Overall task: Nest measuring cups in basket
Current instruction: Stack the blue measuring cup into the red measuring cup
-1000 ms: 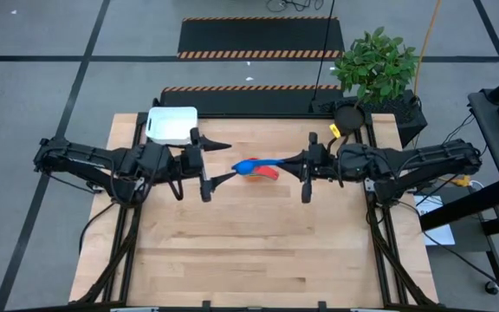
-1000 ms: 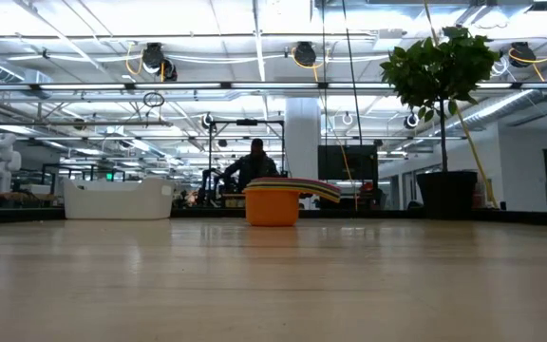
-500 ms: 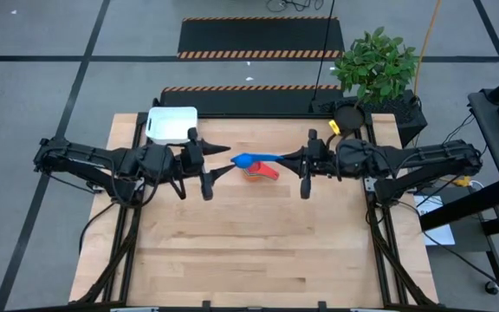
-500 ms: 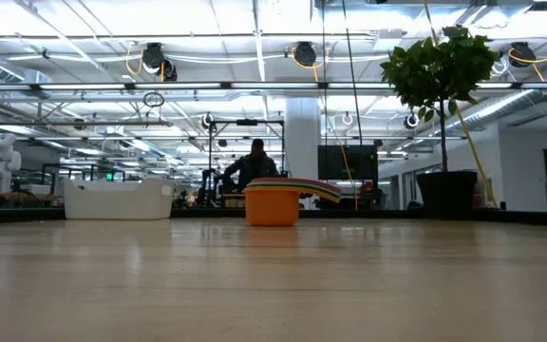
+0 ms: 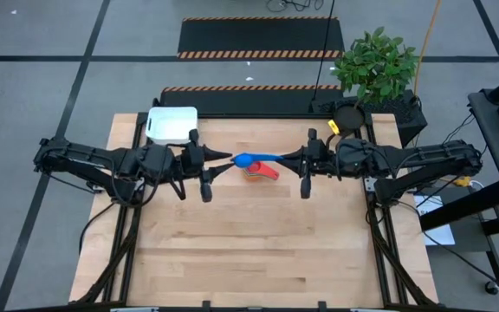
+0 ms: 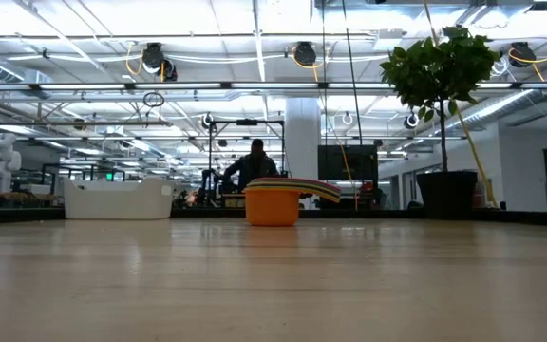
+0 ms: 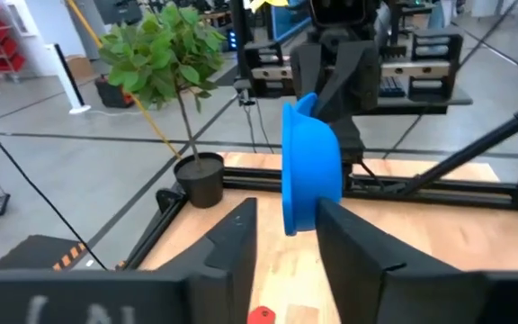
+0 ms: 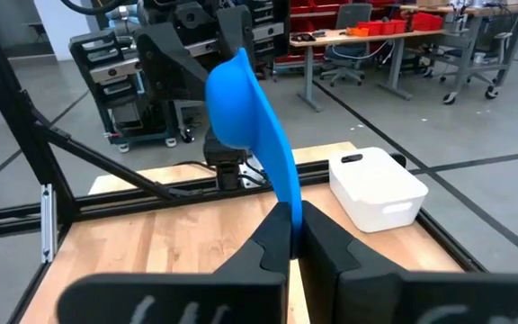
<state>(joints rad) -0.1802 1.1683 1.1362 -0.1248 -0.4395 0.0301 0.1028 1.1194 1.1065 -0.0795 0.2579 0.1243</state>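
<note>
My right gripper [image 8: 290, 236] is clenched on the flat handle of a blue measuring cup [image 5: 246, 159], held in the air above the table [image 5: 258, 251] center, bowl pointing toward my left arm. My left gripper [image 7: 284, 236] is partly open and closing, fingers [image 7: 234, 236] on either side of the blue cup's bowl [image 7: 310, 166]. Just under the held cup sits the rest of the stack: red cup handle [image 5: 268, 172] sticks out in high view, and low view shows an orange cup [image 6: 273, 206] at the bottom w/ several coloured rims nested on top; can't count them. The basket [image 5: 172, 125] is at the far left corner of the table, near my left arm, well apart from the stack. A potted plant [image 5: 375, 65] stands beyond the far right corner.
</note>
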